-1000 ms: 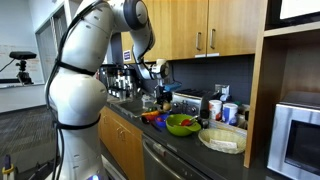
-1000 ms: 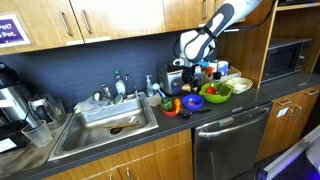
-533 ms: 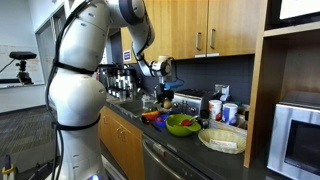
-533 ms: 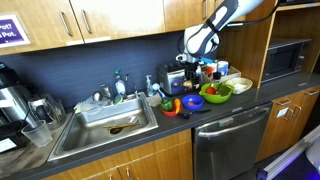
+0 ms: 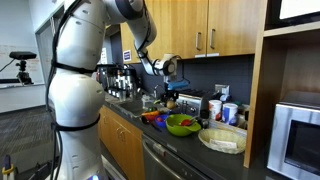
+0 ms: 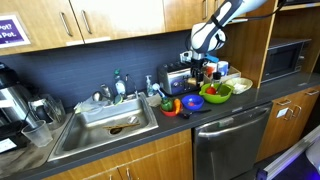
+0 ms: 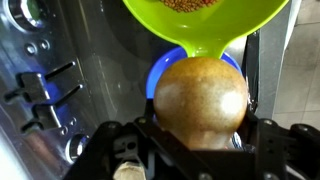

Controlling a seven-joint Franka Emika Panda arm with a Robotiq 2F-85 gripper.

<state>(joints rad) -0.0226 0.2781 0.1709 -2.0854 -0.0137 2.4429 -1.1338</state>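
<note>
Nearest the wrist camera, the gripper (image 7: 202, 118) has its two dark fingers (image 7: 149, 128) closed on a round brown object (image 7: 201, 92), one finger on each flank, so the object sits clamped between them in mid-air.

The object is almost a ball, smooth and golden-brown with a soft sheen. It has no clear tip or handle, so it points nowhere in particular. If it has a long axis at all, it seems to run up and down the view, between the fingers, though the difference is slight. Its lower part is hidden behind the gripper body, and the right finger is mostly lost in shadow.

Just beyond it lies a blue bowl (image 7: 163, 72), covered for the most part by the object. Past that is a green bowl (image 7: 215, 30), cut off by the top edge, with something brown and grainy inside. To the left stands a silver toaster (image 7: 70, 95) with its levers showing.

In both exterior views the gripper (image 5: 168, 91) (image 6: 199, 62) hangs above the counter (image 6: 215, 113), near the toaster (image 6: 177, 78) and the bowls (image 6: 217, 90). There the held object is small but visible.
</note>
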